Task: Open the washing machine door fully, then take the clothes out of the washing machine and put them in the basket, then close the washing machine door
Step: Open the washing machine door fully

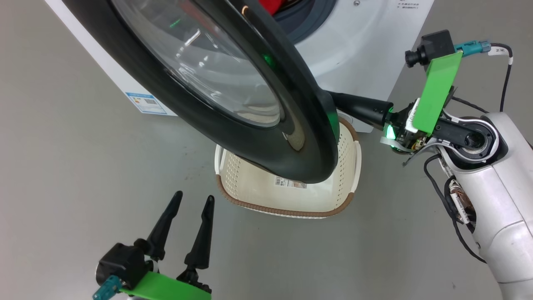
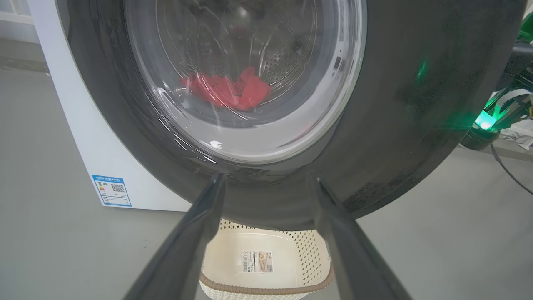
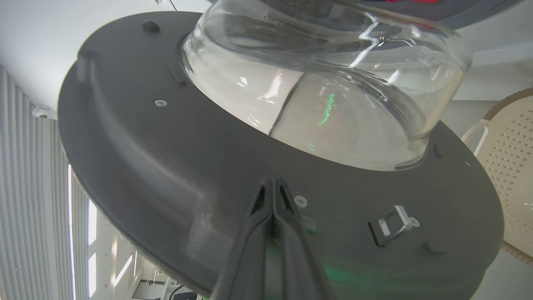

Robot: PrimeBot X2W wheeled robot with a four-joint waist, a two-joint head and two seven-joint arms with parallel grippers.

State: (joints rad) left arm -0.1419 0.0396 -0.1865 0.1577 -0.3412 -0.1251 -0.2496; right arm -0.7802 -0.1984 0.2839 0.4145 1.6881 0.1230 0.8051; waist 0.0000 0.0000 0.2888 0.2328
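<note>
Your right gripper (image 3: 272, 183), fingers together, lies against the inner face of the washing machine door (image 1: 291, 137), which stands half open above the basket (image 1: 283, 210). It can slip off this smooth face. Your left gripper (image 1: 193, 198) hangs with fingers apart.

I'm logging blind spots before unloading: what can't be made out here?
Right end effector tips: head view, hidden behind the washing machine door.
Clothes: left wrist view, blurred through the door glass; count unclear.
Basket far side: head view, covered by the door.
Basket label text: too small.
</note>
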